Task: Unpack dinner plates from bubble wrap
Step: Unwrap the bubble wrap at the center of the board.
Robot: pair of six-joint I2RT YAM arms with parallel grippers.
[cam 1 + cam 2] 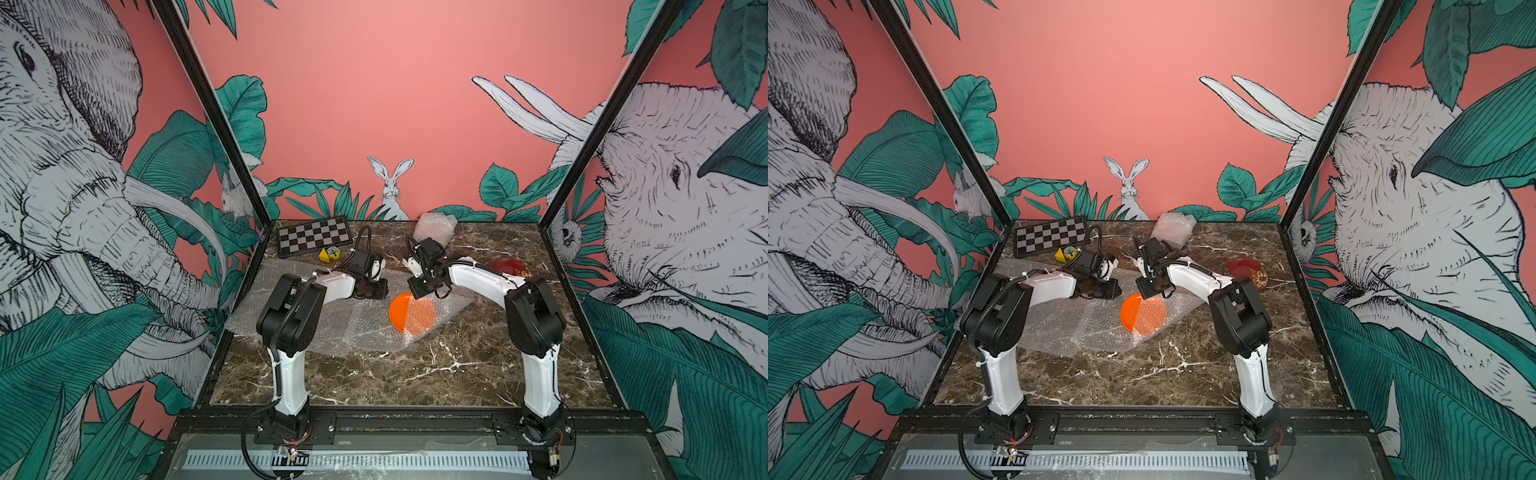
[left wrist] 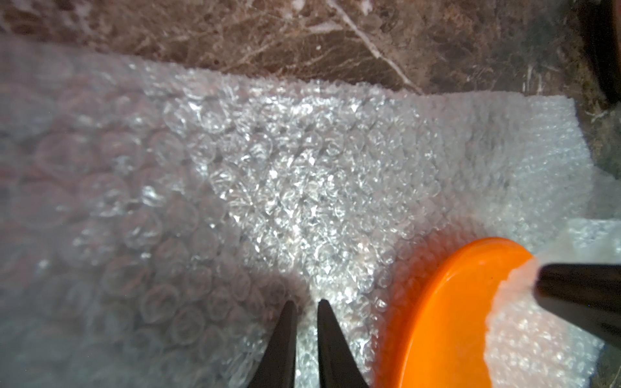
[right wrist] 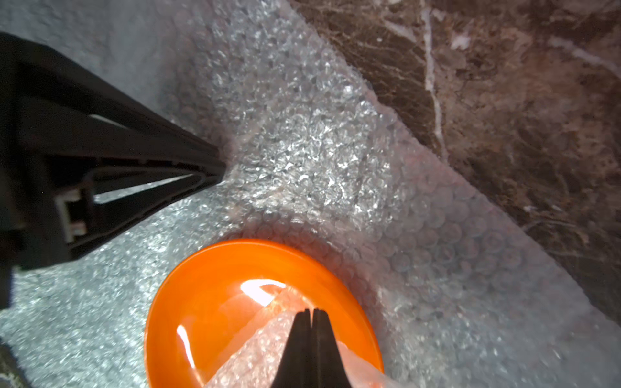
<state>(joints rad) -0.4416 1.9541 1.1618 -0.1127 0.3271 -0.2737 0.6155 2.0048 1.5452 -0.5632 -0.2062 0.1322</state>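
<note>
orange plate [image 1: 400, 316] near tabletop centre, half under bubble wrap [image 1: 422, 320]: likely stiff, glossy, slippery, breakable. wrap light, floppy; best peeled by free corner. right gripper [image 3: 311, 314] pinched shut on its flap; left gripper [image 2: 304, 304] narrow, hold unclear.

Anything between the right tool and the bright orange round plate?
Yes. A folded flap of clear bubble wrap lies over roughly half the bright orange round plate, and the right tool is shut on that flap above it.

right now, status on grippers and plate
Right gripper shut on clear bubble wrap over round orange plate. Left gripper on wrap, grip unclear. Nothing in the way.
</note>
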